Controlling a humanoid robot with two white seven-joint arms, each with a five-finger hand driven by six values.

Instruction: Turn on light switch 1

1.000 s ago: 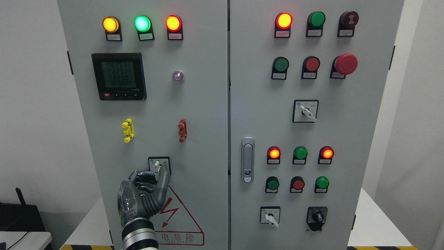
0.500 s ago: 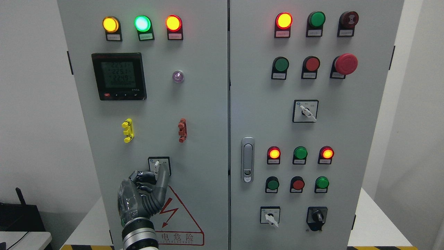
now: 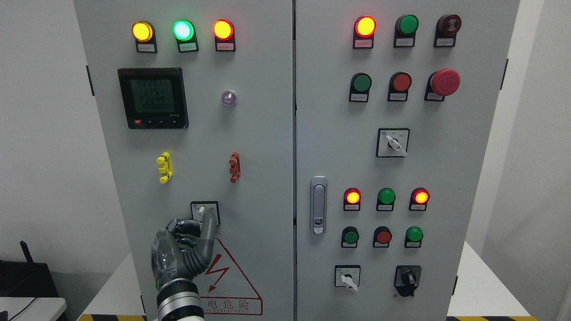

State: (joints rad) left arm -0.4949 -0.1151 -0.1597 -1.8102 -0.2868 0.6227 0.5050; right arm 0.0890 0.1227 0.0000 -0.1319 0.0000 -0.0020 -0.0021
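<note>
Low on the left cabinet door is a small rotary selector switch (image 3: pixel 204 211), a white lever on a black-framed square plate. The lever points up, tilted slightly right. My left hand (image 3: pixel 200 224) reaches up from the bottom edge and sits right under it. One long grey finger (image 3: pixel 208 228) stretches up along the lever's lower right side, while the other fingers (image 3: pixel 184 230) are curled in at its lower left. The lever's lower end is pinched between them and its tip shows above the hand. The right arm is out of the picture.
Above the switch on the left door are yellow, green and red lit lamps (image 3: pixel 183 30), a digital meter (image 3: pixel 152 98), and yellow and red clips (image 3: pixel 164 167). The right door carries the door handle (image 3: pixel 318 205), push buttons, an emergency stop (image 3: pixel 444 82) and other rotary switches (image 3: pixel 392 142).
The long finger has shifted slightly left against the lever, uncovering the plate's lower right corner. The lever's angle looks about the same.
</note>
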